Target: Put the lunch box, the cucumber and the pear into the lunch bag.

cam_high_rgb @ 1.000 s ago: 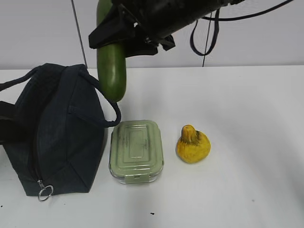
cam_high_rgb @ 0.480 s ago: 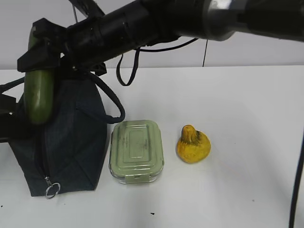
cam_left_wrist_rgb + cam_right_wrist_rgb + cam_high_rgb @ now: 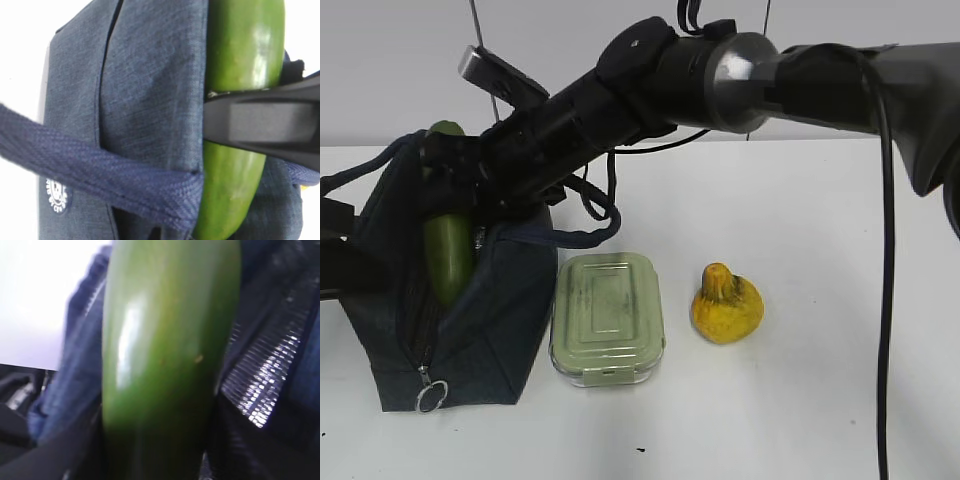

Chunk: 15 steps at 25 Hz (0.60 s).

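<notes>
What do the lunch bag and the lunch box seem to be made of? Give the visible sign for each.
Lunch bag: dark navy woven fabric, matte, with visible weave and webbing handles; the lining looks like silvery foil, since it glints in the right wrist view.
Lunch box: probably a clear glass or plastic base, see-through at the rim, under a pale green, likely plastic, lid.

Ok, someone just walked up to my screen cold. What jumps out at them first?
The right gripper, on a black arm reaching across from the right, holds the dark green cucumber upright, its lower end down in the open mouth of the navy lunch bag at the left of the white table. Beside the bag to the right sits the lunch box with its sage-green lid, and right of that the yellow pear, both untouched.
</notes>
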### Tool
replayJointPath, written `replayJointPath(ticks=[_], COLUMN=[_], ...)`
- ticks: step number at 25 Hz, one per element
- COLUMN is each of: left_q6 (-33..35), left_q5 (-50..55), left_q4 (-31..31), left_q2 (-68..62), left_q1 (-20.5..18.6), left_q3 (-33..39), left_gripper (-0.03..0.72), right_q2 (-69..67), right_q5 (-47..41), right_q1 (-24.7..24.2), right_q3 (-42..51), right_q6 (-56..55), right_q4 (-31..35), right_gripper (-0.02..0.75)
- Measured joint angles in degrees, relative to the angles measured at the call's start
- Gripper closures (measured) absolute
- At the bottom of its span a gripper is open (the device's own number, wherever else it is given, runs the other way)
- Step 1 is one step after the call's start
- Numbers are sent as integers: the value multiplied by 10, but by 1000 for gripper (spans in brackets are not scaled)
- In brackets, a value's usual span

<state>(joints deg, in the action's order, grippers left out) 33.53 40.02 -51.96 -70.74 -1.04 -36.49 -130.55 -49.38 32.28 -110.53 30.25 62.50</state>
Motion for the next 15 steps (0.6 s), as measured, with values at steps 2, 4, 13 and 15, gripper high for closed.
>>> replayJointPath(ticks=[2,4,13,15], left_q6=[0,0,0,0], left_q5=[0,0,-7,-7], left_q4=[0,0,0,0], left_q2=[0,0,0,0], left_q1=[0,0,0,0], left_q3=[0,0,0,0], left_gripper=[704,704,704,704], right_q2=[-1,-2,-5,-6], right_q5=[0,0,-49,-71], right_q1=[0,1,1,1], right_q3=[0,-1,-15,-37], right_q6=[-11,-13,-14,-17], right_q4=[-23,-24,-20,-30], right_gripper=[323,297,232,232])
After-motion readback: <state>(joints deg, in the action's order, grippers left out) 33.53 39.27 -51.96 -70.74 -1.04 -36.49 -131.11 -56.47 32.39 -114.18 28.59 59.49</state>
